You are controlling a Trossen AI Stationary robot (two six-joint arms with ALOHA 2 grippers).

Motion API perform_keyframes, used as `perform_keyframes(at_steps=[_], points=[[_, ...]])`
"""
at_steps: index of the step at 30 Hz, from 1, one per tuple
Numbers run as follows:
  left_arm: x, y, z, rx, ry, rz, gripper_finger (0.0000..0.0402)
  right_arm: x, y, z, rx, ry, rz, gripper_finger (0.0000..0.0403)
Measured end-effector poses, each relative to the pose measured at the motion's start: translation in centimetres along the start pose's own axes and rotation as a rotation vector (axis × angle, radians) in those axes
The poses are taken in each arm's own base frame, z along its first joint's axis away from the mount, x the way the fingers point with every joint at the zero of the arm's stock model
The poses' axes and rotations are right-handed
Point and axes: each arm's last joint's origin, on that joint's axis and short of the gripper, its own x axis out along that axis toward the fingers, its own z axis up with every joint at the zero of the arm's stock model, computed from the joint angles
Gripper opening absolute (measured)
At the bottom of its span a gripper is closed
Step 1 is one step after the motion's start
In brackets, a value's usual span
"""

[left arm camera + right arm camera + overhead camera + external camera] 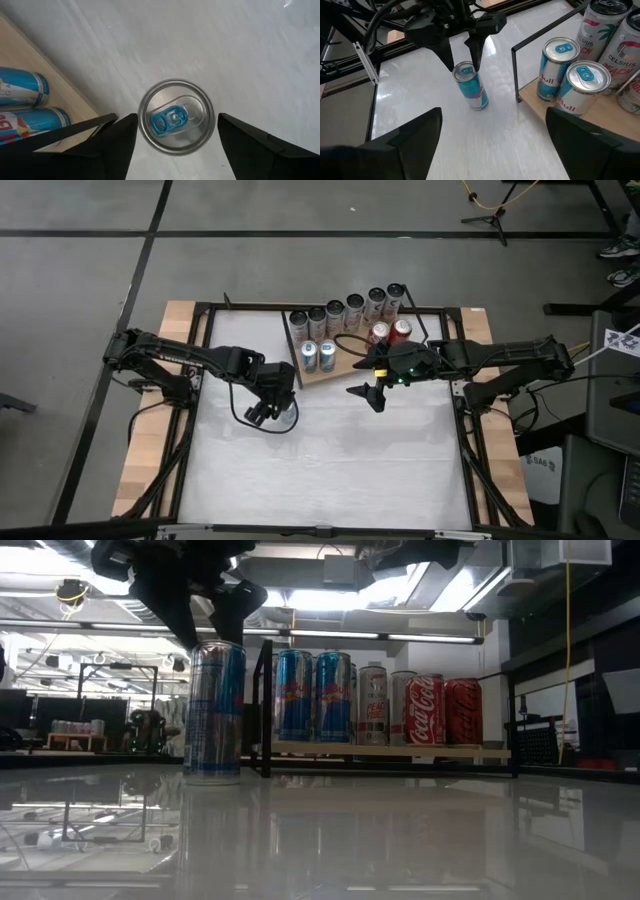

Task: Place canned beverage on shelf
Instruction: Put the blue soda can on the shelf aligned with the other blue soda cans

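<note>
A blue-and-silver can (pixel 213 710) stands upright on its base on the white table, left of the shelf. It also shows in the left wrist view (pixel 176 116) and the right wrist view (pixel 470 85). My left gripper (pixel 177 147) is open right above it, pointing down, with one finger on either side of the can's top and a small gap to each. The shelf (pixel 345 368), a wooden board in a black wire frame, holds several upright cans. My right gripper (pixel 375 392) is open and empty, above the table by the shelf's near edge.
On the shelf stand two blue cans (pixel 570 75), two red cola cans (pixel 440 710) and several pale cans (pixel 345 310) in a row behind. The shelf's black frame post (pixel 263 705) stands close to the can's right. White tabletop (pixel 330 470) stretches toward the near edge.
</note>
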Motion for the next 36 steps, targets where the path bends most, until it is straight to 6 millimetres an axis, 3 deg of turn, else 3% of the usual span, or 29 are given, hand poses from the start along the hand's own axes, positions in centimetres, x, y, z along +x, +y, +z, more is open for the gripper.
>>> perform_keyframes(at_steps=[13,20,27,36], points=[[-0.3,-0.1,-0.2,-0.176,0.007,-0.01,0.0266,0.0,0.0,0.0,0.0,0.001,0.0,0.0347],[-2.1,-0.3,-0.7,-0.199,-0.007,0.046,0.0266,0.0,0.0,0.0,0.0,0.0,0.0,0.0347],[-3.3,-0.6,-1.0,-0.387,-0.045,0.021,0.0268,0.0,0.0,0.0,-0.001,0.002,-0.001,0.0347],[-3.3,-0.7,-1.0,-0.641,-0.053,-0.02,0.0332,0.0,0.0,0.0,-0.001,0.007,0.008,0.0347]])
